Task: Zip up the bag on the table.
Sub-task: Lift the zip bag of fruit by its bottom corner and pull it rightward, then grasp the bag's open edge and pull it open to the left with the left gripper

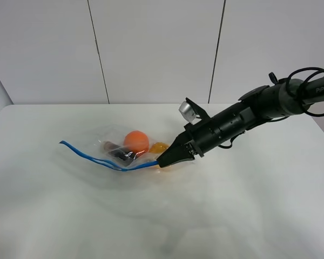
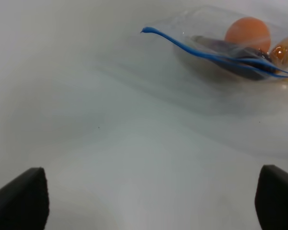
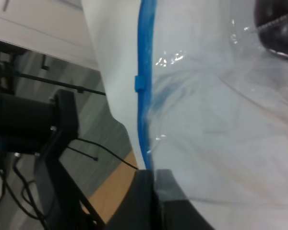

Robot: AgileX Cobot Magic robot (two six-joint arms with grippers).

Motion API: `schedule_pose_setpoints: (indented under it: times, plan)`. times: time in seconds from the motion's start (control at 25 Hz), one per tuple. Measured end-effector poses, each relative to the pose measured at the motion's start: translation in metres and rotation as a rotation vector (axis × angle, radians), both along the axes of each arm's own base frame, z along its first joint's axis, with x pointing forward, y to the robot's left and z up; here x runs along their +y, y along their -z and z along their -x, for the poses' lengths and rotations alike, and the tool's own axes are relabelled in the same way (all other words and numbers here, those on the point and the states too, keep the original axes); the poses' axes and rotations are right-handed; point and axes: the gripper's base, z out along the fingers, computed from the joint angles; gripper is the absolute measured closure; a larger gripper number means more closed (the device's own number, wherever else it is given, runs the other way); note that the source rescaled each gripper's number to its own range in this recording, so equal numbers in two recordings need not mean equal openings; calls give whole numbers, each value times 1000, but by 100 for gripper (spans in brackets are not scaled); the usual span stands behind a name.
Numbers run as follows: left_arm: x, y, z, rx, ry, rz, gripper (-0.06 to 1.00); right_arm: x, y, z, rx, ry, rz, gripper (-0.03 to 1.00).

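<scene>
Exterior high view: the bag (image 1: 127,151) is seen lying on the table (image 1: 232,216), its blue zip strip (image 1: 97,160) pinched at one end by the pressed-together fingers of the right gripper (image 1: 163,160). The left gripper (image 2: 151,201) is held spread and empty, apart from the bag. The bag is judged light, limp and slippery, weighted only by produce (image 1: 135,141); the stiffer strip is best gripped. The table is matte white, backed by a panelled wall (image 1: 151,48)

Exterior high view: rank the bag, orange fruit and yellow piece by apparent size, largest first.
1. bag
2. orange fruit
3. yellow piece, smallest, though the right claw may hide part of it
</scene>
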Motion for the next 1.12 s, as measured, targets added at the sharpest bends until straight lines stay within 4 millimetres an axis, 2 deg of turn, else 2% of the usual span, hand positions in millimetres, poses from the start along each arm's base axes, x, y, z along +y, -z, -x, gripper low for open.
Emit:
schedule_pose_setpoints:
  times: [0.36, 0.52, 0.6, 0.72, 0.8, 0.92, 1.0, 1.12]
  plan:
    - [0, 0, 0, 0, 0, 0, -4, -20, 2, -10, 10, 82, 22, 97]
    - [0, 0, 0, 0, 0, 0, -4, -21, 2, -11, 13, 88, 22, 97]
    - [0, -4, 1, -20, 0, 1, -4, -21, 2, -11, 17, 91, 23, 97]
    - [0, -26, -3, -63, -1, 5, -4, -21, 2, -11, 18, 91, 22, 97]
    - [0, -46, -14, -60, -2, 7, -4, -21, 2, -11, 20, 92, 22, 97]
    - [-1, -76, -43, -38, 4, -8, -4, -21, 1, -11, 27, 97, 22, 97]
    - [-1, -90, -71, -8, 19, -39, -4, -21, 1, -11, 29, 98, 23, 97]
    - [-2, -97, -114, 51, 71, -129, -4, -21, 1, -11, 32, 101, 22, 97]
